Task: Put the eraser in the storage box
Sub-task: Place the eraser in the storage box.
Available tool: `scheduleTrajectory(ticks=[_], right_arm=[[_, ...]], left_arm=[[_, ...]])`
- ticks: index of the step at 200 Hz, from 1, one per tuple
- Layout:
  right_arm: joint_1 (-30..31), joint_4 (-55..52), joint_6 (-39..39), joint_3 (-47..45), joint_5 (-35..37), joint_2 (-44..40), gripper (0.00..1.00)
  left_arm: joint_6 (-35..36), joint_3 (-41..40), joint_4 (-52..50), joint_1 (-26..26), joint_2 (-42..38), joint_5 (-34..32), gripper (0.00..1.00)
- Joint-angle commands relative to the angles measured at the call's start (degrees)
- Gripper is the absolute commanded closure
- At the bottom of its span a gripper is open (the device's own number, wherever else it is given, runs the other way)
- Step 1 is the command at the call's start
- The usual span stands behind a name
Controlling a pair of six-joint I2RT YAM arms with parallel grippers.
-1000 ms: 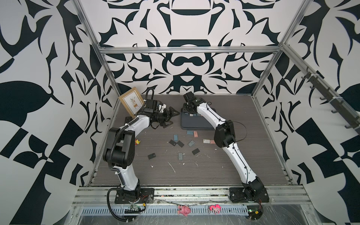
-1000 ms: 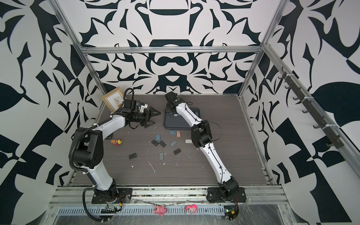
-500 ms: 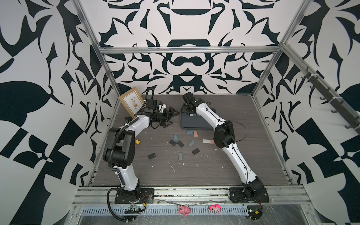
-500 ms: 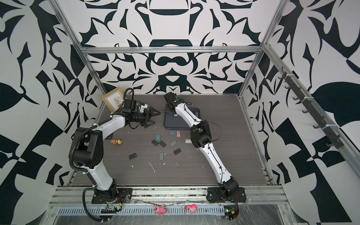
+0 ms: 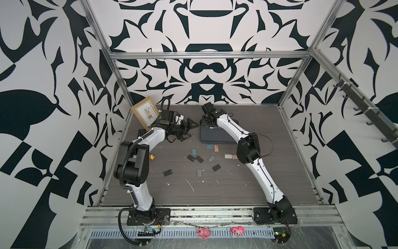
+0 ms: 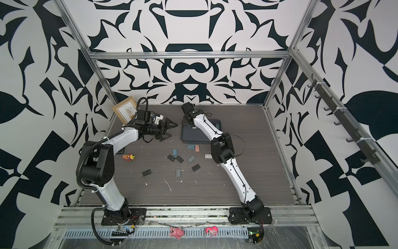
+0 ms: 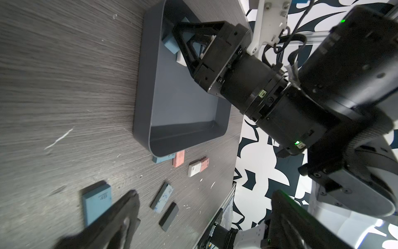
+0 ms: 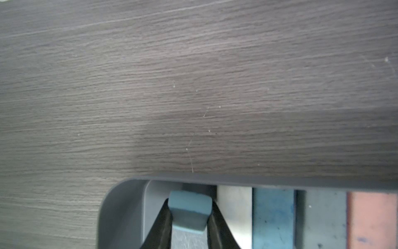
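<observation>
The right tool (image 8: 189,204) had edged slightly toward the far corner of the storage box (image 8: 120,204), clamped on a blue-grey eraser (image 8: 189,213) inside it. The box also held a row of other erasers (image 8: 273,215). The left tool (image 5: 192,130) stayed spread wide.

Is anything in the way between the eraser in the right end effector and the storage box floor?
Nothing visible. The eraser hangs inside the storage box corner, the floor beneath looks bare, and the erasers already stored lie beside it.

Even bright light, soft shadows, wrist views blurred close up
</observation>
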Motion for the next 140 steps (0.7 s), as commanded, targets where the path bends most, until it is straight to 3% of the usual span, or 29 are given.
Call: scheduleTrajectory(ticks=[1,140], right_arm=[[0.3,-5.1,0.0,-1.1,1.1,-3.6,0.72],[0.4,-7.0,0.1,-1.5,-0.7,-3.5,0.72]], left_arm=[[-0.5,0.5,0.6,0.3,-0.5,0.8,0.01],[-0.4,0.4,0.6,0.4,-0.6,0.7,0.01]])
